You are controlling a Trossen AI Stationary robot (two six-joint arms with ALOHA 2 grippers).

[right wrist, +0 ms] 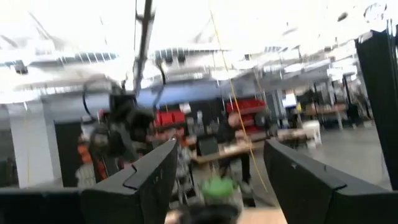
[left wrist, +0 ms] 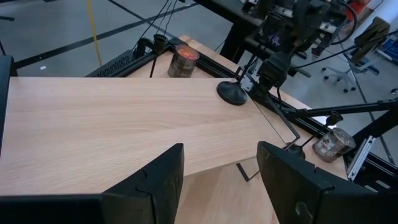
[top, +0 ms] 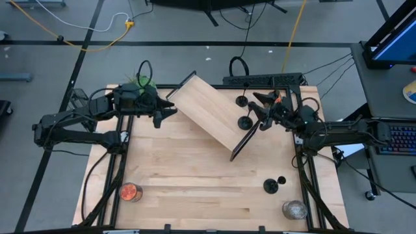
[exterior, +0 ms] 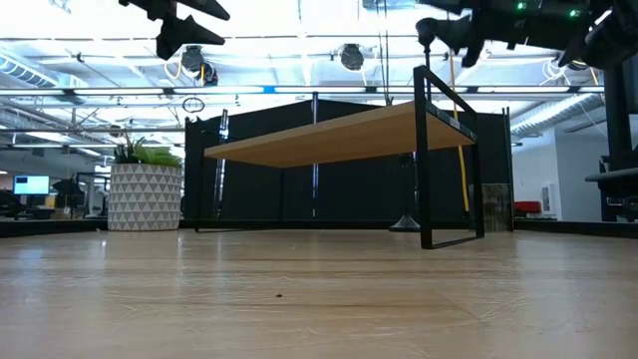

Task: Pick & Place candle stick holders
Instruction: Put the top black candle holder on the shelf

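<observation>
A small wooden shelf on a black frame stands aslant in the middle of the table. One black candle stick holder stands on its round base at the shelf top's right end. My right gripper is open, high above the table, beside that holder's top. Another holder stands on the table behind the shelf. One more holder stands at the near right. My left gripper is open and empty over the shelf's left end. My right gripper's open fingers stand level beside the upper stem of the holder on the shelf. I cannot tell whether a finger touches it. The holder stands upright on its base on the shelf top.
A jar with orange contents stands at the near left corner and a clear jar at the near right. A potted plant stands at the far left. Black rails run along the table's sides. Bare wood lies in front of the shelf.
</observation>
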